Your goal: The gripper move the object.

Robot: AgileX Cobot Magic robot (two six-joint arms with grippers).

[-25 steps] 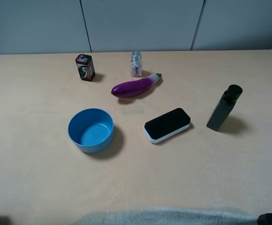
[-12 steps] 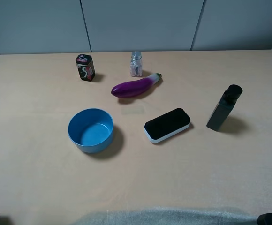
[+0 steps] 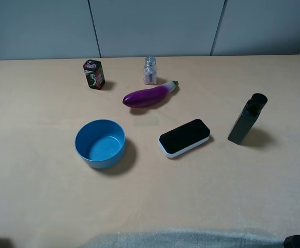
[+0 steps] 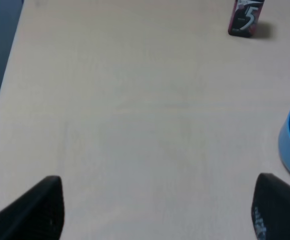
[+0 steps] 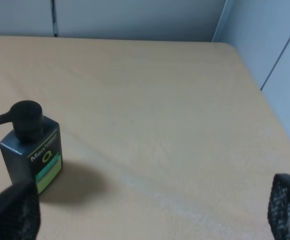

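Nothing has moved since a second ago; every item sits where it did, and my two arms stay parked at the near edge.

I see a wide tan table (image 3: 41, 201) from the high camera, with grey wall panels behind it. On the left half sits a round blue bowl (image 3: 100, 143), upright and empty. Right of the middle lies a black-and-white eraser (image 3: 184, 137), flat on the table. Behind and between these two lies the purple eggplant (image 3: 149, 95), on its side, its green stem pointing to the far right; it touches nothing. Far right stands a dark pump bottle (image 3: 246, 119), upright. Along the far edge stand a small black gum box (image 3: 93, 74) with a "5" on it and, just behind the eggplant, a tiny clear jar (image 3: 150, 70).

My left gripper (image 4: 157, 207) hangs over bare table, its two dark fingers spread wide apart with nothing between them. My right gripper (image 5: 150, 210) also shows its fingers set well apart and holds nothing, near the pump bottle.
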